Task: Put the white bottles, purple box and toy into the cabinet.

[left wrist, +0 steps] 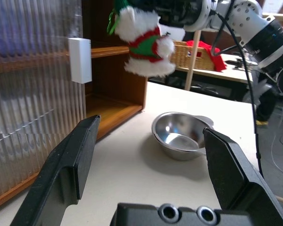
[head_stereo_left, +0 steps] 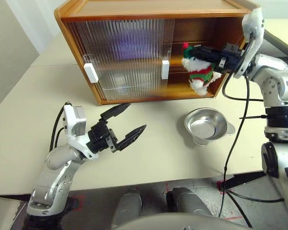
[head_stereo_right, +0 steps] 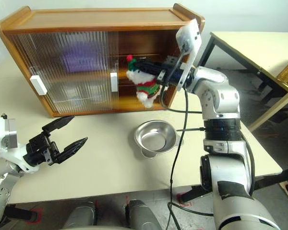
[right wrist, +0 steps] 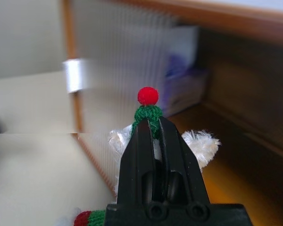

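Left eye view. The wide orange-brown wooden cabinet (head_stereo_left: 149, 9) with ribbed translucent sliding doors stands on the pale table (head_stereo_left: 158, 158) at 12 o'clock; its right side is open. The right gripper (head_stereo_left: 196, 52), at 2 o'clock, is clamped shut on the small white plush bear toy (head_stereo_left: 199, 71) with green hat and red-green scarf, which hangs in the air in front of the open compartment, at the level of the inner shelf. A blurred purple shape, the purple box (head_stereo_left: 130, 49), shows through the doors behind the glass. A round steel bowl (head_stereo_left: 208, 125) sits on the table at 4 o'clock, below the toy. The left gripper (head_stereo_left: 126, 122), at 8 o'clock, hovers above the table with its jaws spread wide and holding nothing.

Right eye view. The same layout: toy at the cabinet's open side, bowl beneath it, left gripper empty at 8 o'clock.

Left wrist view. Between the two wide-spread black fingers (left wrist: 68, 169) lie the bowl and the cabinet's open corner; the toy hangs above them, beside a white rectangular door handle (left wrist: 79, 60).

Right wrist view. The closed fingers pinch the toy; its green-and-red tip rises above them. The purple box lies inside the cabinet beyond.
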